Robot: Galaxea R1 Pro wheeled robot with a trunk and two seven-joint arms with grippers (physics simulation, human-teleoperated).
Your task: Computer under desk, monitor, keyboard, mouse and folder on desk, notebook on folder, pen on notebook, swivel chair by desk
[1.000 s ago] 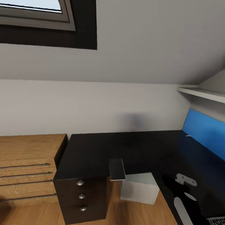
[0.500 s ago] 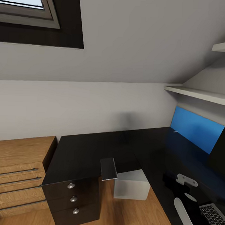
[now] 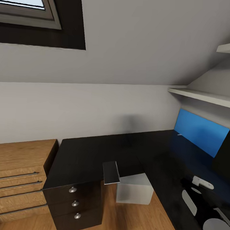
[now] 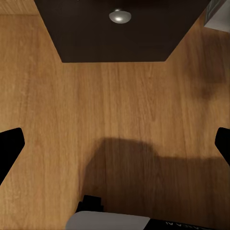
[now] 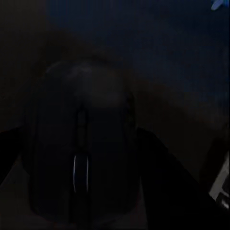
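The black desk (image 3: 93, 151) wraps round the corner, with the light grey computer (image 3: 134, 192) on the floor under it. The monitor's (image 3: 225, 156) black edge shows at the far right. A dark grey notebook (image 3: 111, 171) lies at the desk's inner corner, and a pale pen (image 3: 179, 134) lies by the blue wall panel. My right gripper (image 5: 79, 153) is shut on the black mouse (image 5: 81, 115) just above the dark desk top. My right arm (image 3: 190, 202) reaches over the desk. My left gripper (image 4: 115, 143) hangs open over the wood floor. A bit of the keyboard shows at the right edge; folder and swivel chair are out of view.
A dark drawer unit (image 3: 74, 203) with round silver knobs carries the desk's left end, and it also shows in the left wrist view (image 4: 120, 28). A light wooden low cabinet (image 3: 19, 171) stands to its left. White shelves (image 3: 203, 95) and a blue wall panel (image 3: 198, 132) are above the desk.
The head view first swung to the right, bringing the monitor's edge into view. Since then my right arm has moved right and forward over the desk and now covers most of the keyboard.
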